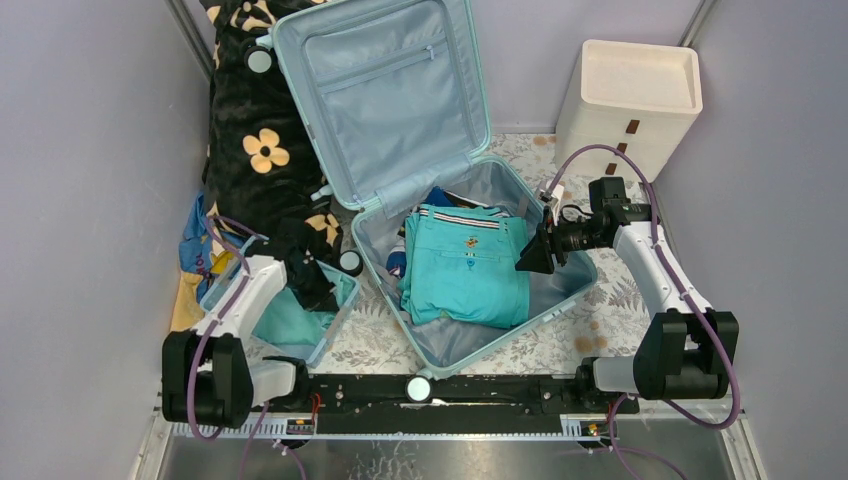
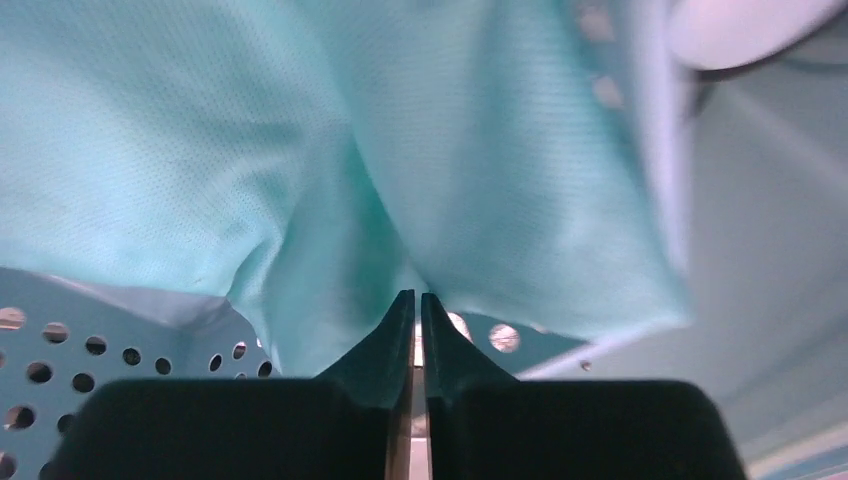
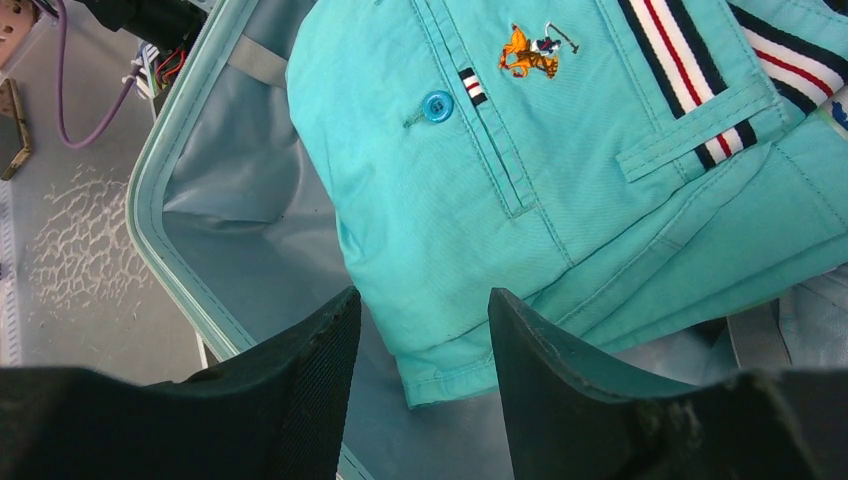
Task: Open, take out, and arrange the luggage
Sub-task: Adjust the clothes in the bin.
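Observation:
The luggage [image 1: 452, 358] lies open mid-table, its lid [image 1: 390, 90] leaning back and showing grey-blue lining [image 3: 250, 230]. Folded teal shorts [image 1: 465, 270] with a striped waistband and an embroidered logo fill its base; they show close up in the right wrist view [image 3: 500, 170]. My right gripper [image 1: 528, 262] hovers open over the shorts' near corner [image 3: 422, 295], holding nothing. My left gripper [image 1: 318, 290] is down in the small blue basket [image 1: 330, 335]. Its jaws [image 2: 417, 295] are shut on a fold of a light teal mesh garment [image 2: 300, 150].
A cream drawer unit [image 1: 630, 100] stands at the back right. A black blanket with cream flowers [image 1: 255, 140] is heaped at the back left beside the lid. Dark blue clothes [image 1: 440, 197] lie behind the shorts. The basket's perforated wall [image 2: 60, 340] is beside the left fingers.

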Tool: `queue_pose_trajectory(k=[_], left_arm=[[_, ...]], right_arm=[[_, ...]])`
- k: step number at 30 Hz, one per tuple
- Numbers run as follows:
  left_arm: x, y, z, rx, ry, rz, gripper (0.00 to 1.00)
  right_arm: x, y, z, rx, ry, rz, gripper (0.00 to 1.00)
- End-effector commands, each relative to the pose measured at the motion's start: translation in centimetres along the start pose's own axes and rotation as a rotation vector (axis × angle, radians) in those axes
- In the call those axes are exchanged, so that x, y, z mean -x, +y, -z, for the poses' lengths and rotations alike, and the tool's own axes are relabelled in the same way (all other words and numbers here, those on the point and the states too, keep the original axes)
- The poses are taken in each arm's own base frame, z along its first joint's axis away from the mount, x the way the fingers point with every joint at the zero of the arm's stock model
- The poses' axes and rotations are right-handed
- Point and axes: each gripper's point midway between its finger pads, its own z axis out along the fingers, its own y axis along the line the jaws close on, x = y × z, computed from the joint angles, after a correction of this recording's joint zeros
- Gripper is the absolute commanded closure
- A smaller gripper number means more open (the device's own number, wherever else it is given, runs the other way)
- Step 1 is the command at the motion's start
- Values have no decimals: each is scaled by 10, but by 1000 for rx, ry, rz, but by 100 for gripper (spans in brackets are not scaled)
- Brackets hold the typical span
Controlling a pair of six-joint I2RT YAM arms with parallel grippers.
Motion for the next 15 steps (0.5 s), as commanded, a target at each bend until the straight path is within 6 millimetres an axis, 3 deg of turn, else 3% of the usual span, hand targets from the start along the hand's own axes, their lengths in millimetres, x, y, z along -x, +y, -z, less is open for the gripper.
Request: queue_pose_trajectory(k=[1, 3, 6, 10, 12, 15], left_arm=[[39, -21, 52, -19, -214, -108, 86], [60, -30, 86, -30, -349, -171, 75], [73, -52, 124, -143, -502, -310, 44], [61, -116, 165, -567, -654, -445, 3], [46, -151, 182, -845, -659, -479, 1], [27, -182, 186, -1138, -538, -483, 1]], right_arm=[[14, 11, 5, 29, -49, 54, 43], [15, 13, 5, 33, -56, 70, 43], [20, 17, 7, 30, -72, 120, 42], [27, 16, 8, 16, -112, 218, 34], [30, 19, 5, 39, -139, 284, 32], [32, 20, -12, 67, -132, 263, 36]])
